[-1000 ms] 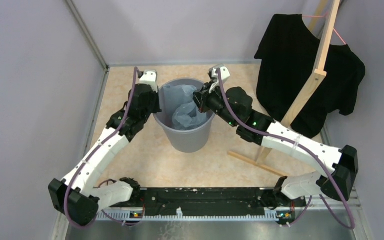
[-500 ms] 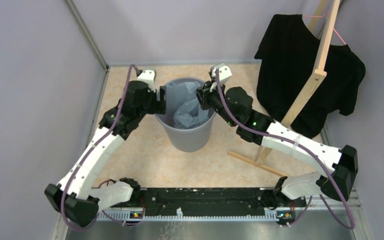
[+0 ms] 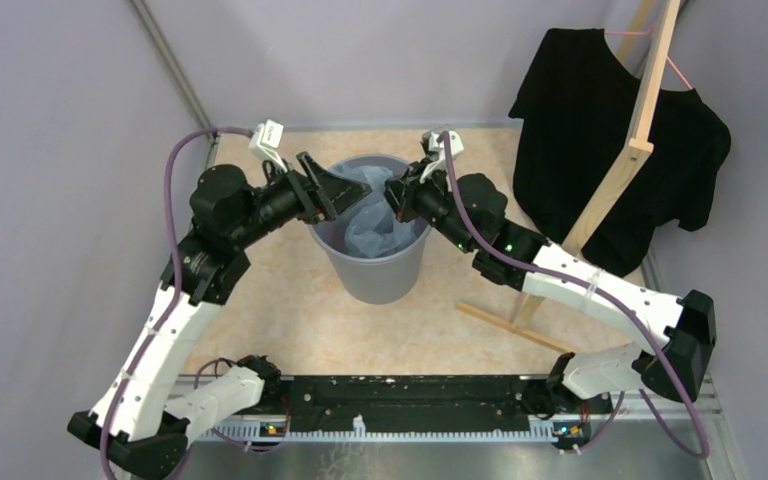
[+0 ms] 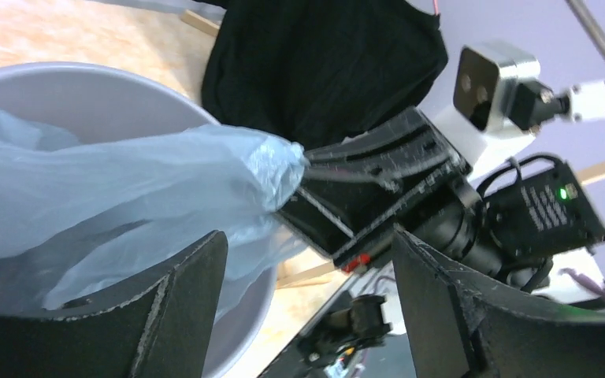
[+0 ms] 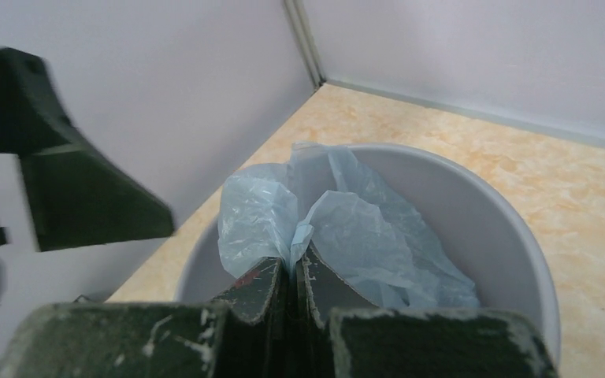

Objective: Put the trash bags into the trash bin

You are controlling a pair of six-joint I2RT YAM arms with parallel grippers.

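The grey trash bin (image 3: 372,272) stands mid-table between my two arms. A pale blue trash bag (image 3: 372,228) lies crumpled inside it, one part pulled up toward the right rim. My right gripper (image 3: 394,197) is at that rim, shut on a bunched edge of the trash bag (image 5: 362,236); its fingertips (image 5: 261,285) pinch the film over the trash bin (image 5: 524,260). My left gripper (image 3: 332,190) hovers over the left rim, open and holding nothing. In the left wrist view the trash bag (image 4: 126,197) stretches to the right gripper's tips, beyond my left gripper (image 4: 307,272).
A black T-shirt (image 3: 600,130) hangs on a wooden rack (image 3: 642,140) at the back right, its foot bar (image 3: 510,325) lying on the table below my right arm. Lilac walls close the left and back sides.
My left gripper has opened and let go of the bag. Its wrist has lifted and turned to point across the bin's left rim. The right gripper has stayed shut at the right rim.
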